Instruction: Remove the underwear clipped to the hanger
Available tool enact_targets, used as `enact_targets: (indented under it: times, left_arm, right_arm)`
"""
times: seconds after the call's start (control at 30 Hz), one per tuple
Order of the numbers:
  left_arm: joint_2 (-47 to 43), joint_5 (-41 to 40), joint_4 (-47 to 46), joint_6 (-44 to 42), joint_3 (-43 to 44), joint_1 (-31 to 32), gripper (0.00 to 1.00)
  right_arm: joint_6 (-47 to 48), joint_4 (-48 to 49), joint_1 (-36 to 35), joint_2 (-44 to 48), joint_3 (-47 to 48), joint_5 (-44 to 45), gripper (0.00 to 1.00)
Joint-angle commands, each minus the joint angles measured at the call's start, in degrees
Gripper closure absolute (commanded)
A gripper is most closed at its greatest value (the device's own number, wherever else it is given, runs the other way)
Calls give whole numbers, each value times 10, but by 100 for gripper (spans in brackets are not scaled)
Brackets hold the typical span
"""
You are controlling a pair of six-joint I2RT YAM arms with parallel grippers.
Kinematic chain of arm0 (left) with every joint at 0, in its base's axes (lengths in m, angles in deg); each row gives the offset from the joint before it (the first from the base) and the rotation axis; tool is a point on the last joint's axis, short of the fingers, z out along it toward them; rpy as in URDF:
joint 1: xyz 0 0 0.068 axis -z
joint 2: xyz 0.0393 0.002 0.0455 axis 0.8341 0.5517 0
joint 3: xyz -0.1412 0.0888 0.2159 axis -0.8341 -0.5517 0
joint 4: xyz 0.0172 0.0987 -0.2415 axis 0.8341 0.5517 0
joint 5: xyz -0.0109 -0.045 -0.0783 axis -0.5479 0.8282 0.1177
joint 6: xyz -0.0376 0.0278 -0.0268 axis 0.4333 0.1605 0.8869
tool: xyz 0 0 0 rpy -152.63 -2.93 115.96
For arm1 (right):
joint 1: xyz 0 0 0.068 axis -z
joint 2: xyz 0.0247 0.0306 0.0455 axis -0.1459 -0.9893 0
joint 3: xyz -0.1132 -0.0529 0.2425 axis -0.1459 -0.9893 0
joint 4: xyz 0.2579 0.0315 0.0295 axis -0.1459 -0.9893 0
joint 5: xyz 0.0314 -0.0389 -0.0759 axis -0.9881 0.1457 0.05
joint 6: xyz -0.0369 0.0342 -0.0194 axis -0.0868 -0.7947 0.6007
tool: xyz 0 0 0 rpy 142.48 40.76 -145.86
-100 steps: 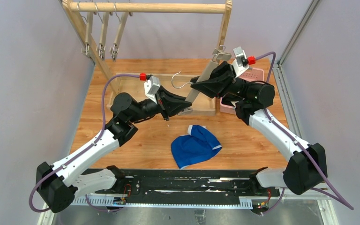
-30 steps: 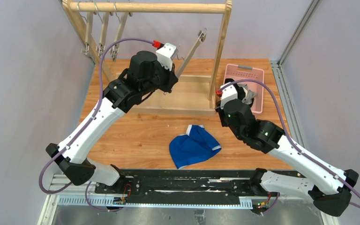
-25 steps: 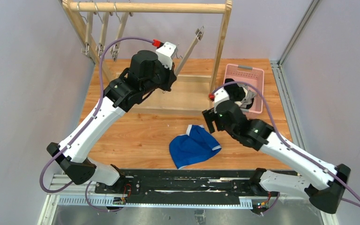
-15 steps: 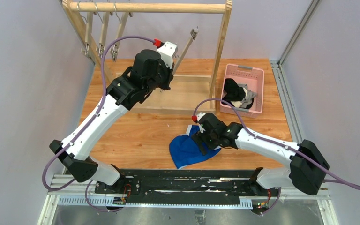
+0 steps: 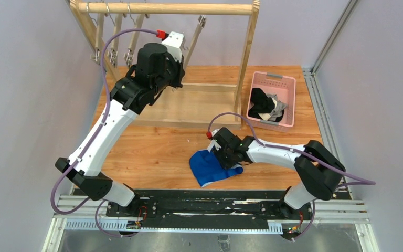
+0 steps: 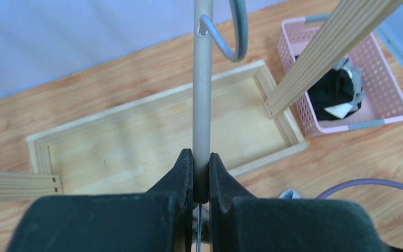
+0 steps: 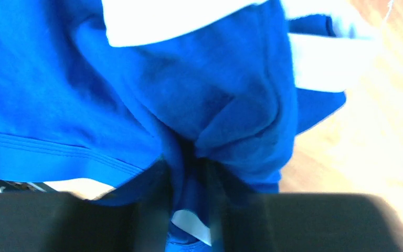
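Left claw (image 6: pixel 201 157) clenched on bare hanger bar (image 6: pixel 202 94). Right claw (image 7: pixel 188 168) pinching royal blue briefs (image 7: pixel 84 79) on surface (image 5: pixel 157 152), well left of pink basket (image 5: pixel 289 97). Black briefs (image 5: pixel 260 100), grey briefs (image 5: pixel 278 108) inside basket.

A robot lab: plain lilac walls (image 5: pixel 26 105) enclose a wooden surface (image 5: pixel 157 152), two arms (image 5: pixel 102 131) bolted to a metal rail (image 5: pixel 215 207) at its near edge.
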Motion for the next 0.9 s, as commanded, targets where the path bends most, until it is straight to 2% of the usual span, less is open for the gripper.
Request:
enact_targets:
  times: [0.0,0.03,0.07,0.2,0.33,0.57,0.7,0.87]
  left_arm:
    - [14,16,-13,6,51,-17,100]
    - [19,18,-9,6,62,-21,100]
    - [22,20,-3,5,72,-23,100]
    - [7,25,-10,0,65,-25,100]
    - [-28,21,-25,-1,25,-24,100]
    - [-61,2,-27,-13,17,-25,100]
    - [-53,-4,-30,-18,40,-25,100]
    - [-19,-1,-17,-22,100,-28,100]
  right_arm:
    - [-12,-40,5,-45,12,9,89]
    - [-12,-45,5,-44,15,10,98]
    - [-12,-49,5,-38,17,12,99]
    - [-26,-83,5,15,28,68,99]
    - [-33,-130,4,114,51,153,100]
    - [-10,-192,12,259,138,377,99]
    - [43,-166,67,300,172,455,100]
    - [90,-118,186,302,207,442,99]
